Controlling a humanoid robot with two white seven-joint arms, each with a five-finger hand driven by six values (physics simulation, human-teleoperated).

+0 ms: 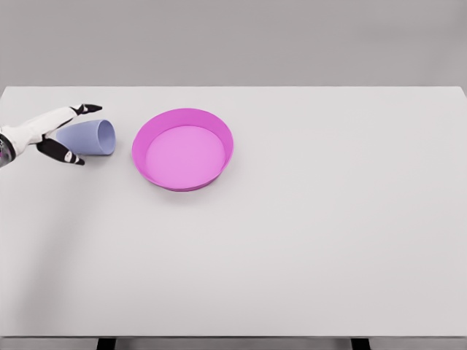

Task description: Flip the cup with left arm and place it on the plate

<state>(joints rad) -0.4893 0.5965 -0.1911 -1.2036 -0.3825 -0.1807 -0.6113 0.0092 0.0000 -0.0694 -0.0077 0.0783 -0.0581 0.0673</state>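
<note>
Cup [93, 136]: pale blue-lilac, lying on its side on the surface [292, 240], open mouth turned away from the robot hand toward the plate [182, 149]. Closed base end sits under or behind the hand, mostly hidden. Cup is between the hand and the plate, close to the plate's near rim but apart from it.

Handling, judged: looks like a thin, rigid, light plastic tumbler. Smooth wall, probably slippery; being on its side it is likely to roll if nudged off-centre. Not fragile. Best hold seems to be across the side wall near mid-height, fingers above and thumb below, so a wrist turn can bring the mouth upward. Light squeeze should be enough.

Left robot hand [58, 135]: enters from the left edge, white forearm, dark fingertips. Fingers are spread wide, one reaching over the top of the cup, one dark-tipped digit low in front of it. It straddles the base end. Not clenched; nothing lifted. Whether any finger actually touches the cup wall cannot be told from this view.

Right arm: not visible.

Plate: pink, shallow, raised rim, nothing in it, just past the cup on the far side from the hand.

Status, judged: grasp not yet made; flip and placement both outstanding.
</note>
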